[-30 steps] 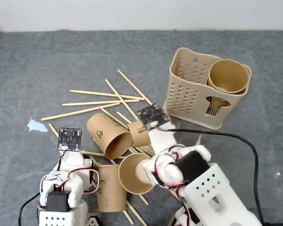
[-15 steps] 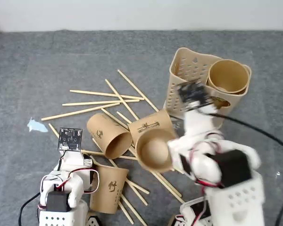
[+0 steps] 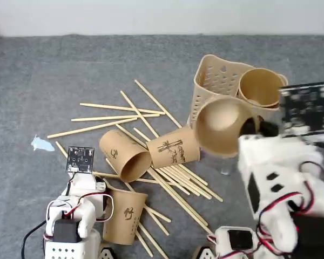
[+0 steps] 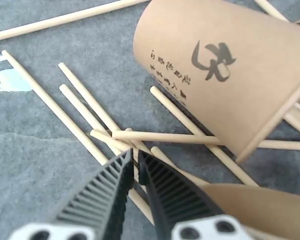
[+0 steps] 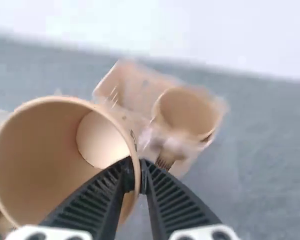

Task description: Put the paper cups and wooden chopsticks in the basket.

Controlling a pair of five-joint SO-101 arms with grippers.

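- The right arm point(image 3: 275, 183) rises from the lower right of the high view, its wrist lifted and bent toward the basket point(image 3: 216, 63) at upper right.
- The right gripper point(image 5: 135, 172) is clamped on the rim of the held paper cup point(image 3: 221, 127), one finger inside the wall and one outside.
- That cup hangs tilted, its mouth toward the overhead camera, and overlaps the basket's lower-left wall.
- A second cup point(image 3: 261, 86) stands inside the basket's right end.
- The left arm point(image 3: 75, 213) sits folded low at lower left.
- The left gripper point(image 4: 132, 159) points down at the table, its fingers drawn almost together with nothing between them, above crossed wooden chopsticks point(image 3: 119, 116).
- At centre frame a loose cup point(image 3: 124, 155) lies on its side just beside a printed cup point(image 3: 175, 148); a third cup point(image 3: 124, 216) lies by the left arm.
- A blue scrap point(image 3: 41, 143) marks the left edge.
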